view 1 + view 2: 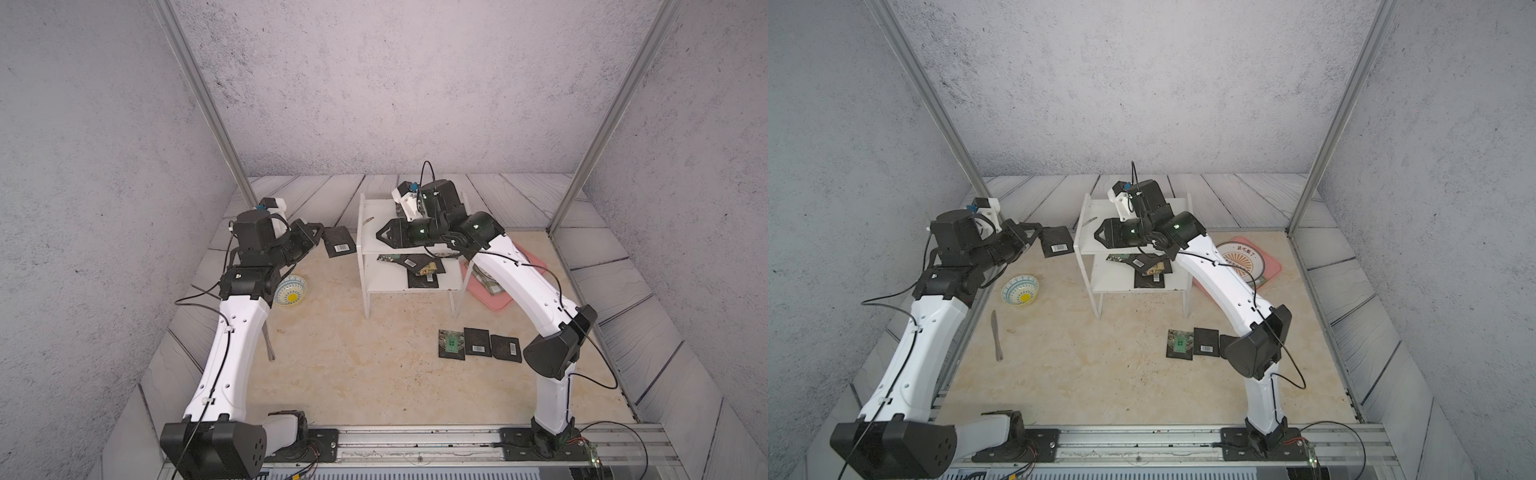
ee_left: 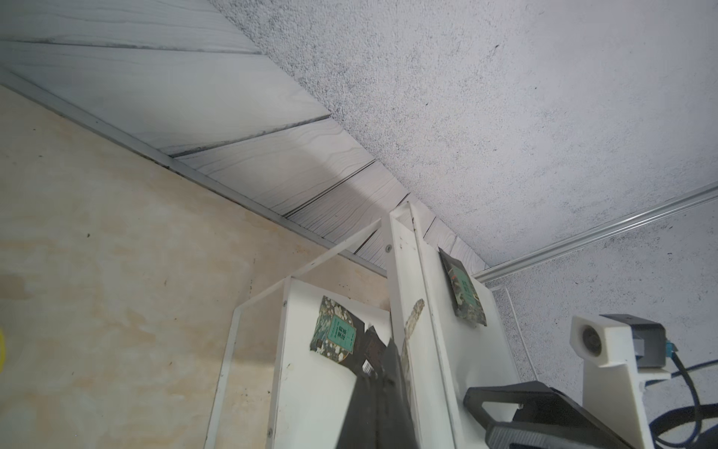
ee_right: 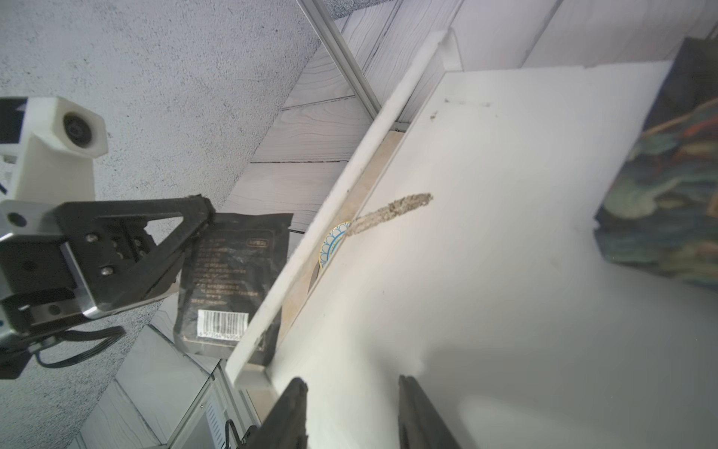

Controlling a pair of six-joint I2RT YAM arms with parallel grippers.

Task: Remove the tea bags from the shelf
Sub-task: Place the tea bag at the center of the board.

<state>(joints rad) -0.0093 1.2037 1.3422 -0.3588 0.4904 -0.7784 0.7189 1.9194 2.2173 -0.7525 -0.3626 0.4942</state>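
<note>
1. The left gripper (image 1: 321, 233) hangs just beside the shelf's (image 1: 361, 232) left wall, fingers (image 3: 194, 217) pinching a tea bag (image 1: 340, 242) by one edge, barcode face up, clear of the counter (image 1: 353, 374)
2. That held tea bag (image 3: 233, 280) shows in the right wrist view outside the shelf's raised side edge, with the black fingers closed on its upper corner
3. The right gripper (image 1: 380, 235) sits over the shelf's upper tier, its fingers (image 3: 291, 412) spread apart with nothing between them
4. On the upper tier one green-labelled sachet (image 2: 464, 289) lies near the back, apart from the right gripper
5. On the lower tier a loose pile of sachets (image 1: 419, 270) overlaps, some label up, some barcode up
6. Three more sachets (image 1: 478, 341) lie in a row on the counter in front of the shelf, near the right arm's elbow
7. A patterned bowl (image 1: 1020, 289) and a knife (image 1: 996, 336) lie on the counter's left side; a pink tray (image 1: 1262, 257) sits to the right of the shelf, partly behind the right arm
</note>
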